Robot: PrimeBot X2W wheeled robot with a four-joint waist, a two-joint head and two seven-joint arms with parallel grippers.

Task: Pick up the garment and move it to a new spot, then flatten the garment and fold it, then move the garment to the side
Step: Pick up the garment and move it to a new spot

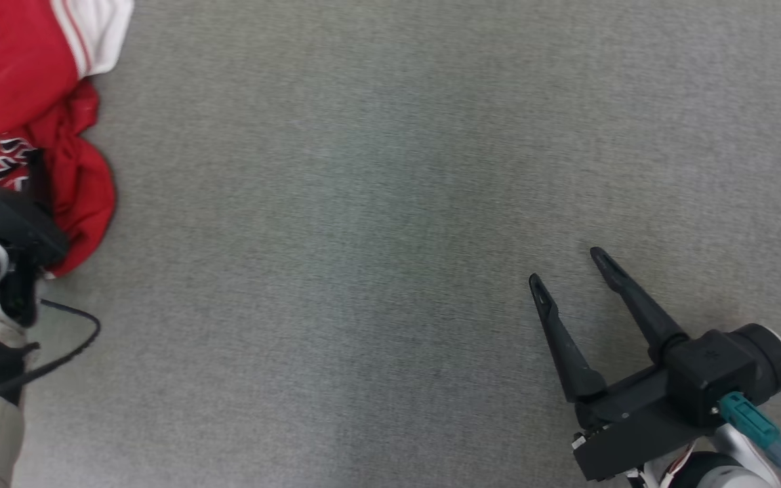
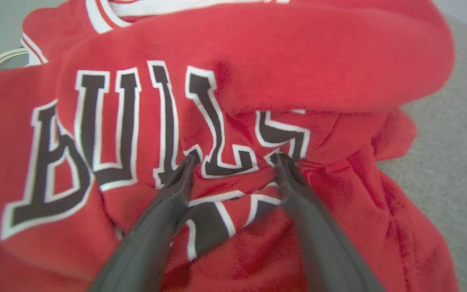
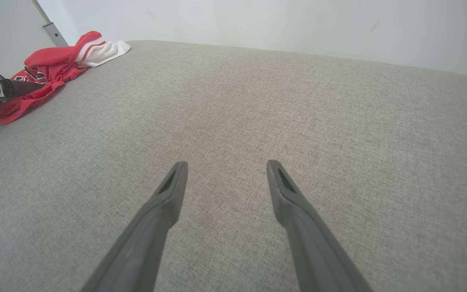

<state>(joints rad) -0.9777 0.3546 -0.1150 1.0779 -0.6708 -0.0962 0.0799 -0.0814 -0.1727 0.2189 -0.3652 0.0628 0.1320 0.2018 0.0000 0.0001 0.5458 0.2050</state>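
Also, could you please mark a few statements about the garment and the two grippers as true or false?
1. The garment is red with white trim. True.
2. The left gripper is open, its tips at the black lettering. True.
3. The garment lies flat and neatly folded. False: it is crumpled in a heap.
4. Both grippers touch the garment. False: the right gripper hangs open over the bare grey surface, apart from it.

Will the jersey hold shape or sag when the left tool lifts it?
Likely sags: the jersey lies crumpled in soft folds. Probably light, being thin cloth. The fold within the open left tool should pinch easily.
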